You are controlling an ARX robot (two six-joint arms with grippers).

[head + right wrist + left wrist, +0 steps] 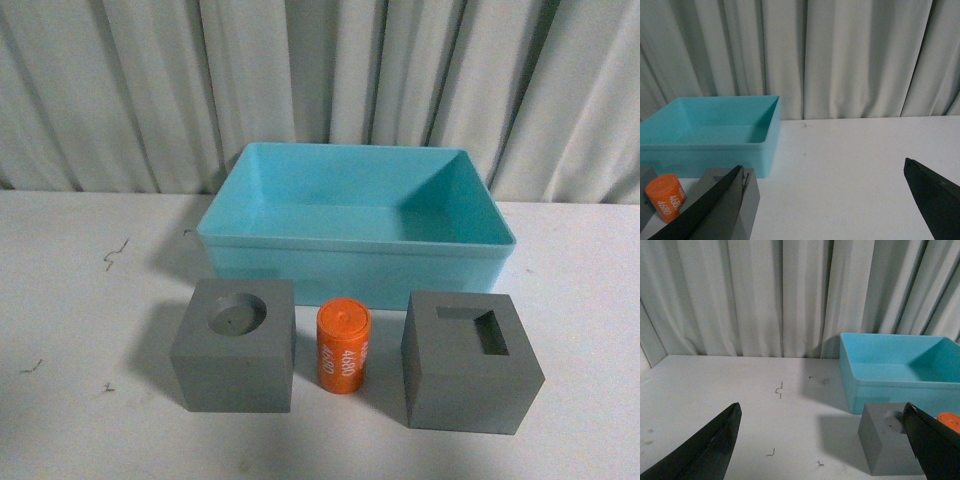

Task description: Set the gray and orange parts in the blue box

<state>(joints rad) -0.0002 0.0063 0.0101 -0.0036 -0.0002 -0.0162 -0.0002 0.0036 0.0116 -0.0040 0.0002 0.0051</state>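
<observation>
Left gripper [822, 405] and right gripper [823, 164] gaped wide; round-recess cube [233, 345], orange cylinder [343, 348], square-recess cube [470, 362] sat before blue box [350, 262]

We see bare table [70, 300] at the left and right edges of the frame. In the middle, the left cube [235, 345], the can [343, 348] and the right cube [468, 365] stand in a row, with thin gaps. Behind them sits the box [355, 262], open on top.

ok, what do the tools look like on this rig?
Only finger ends show, in the wrist views. Left tool and right tool: two black, smooth, tapering wedge-shaped fingers each. No markings, pads or cables visible. Arms are out of view.
</observation>
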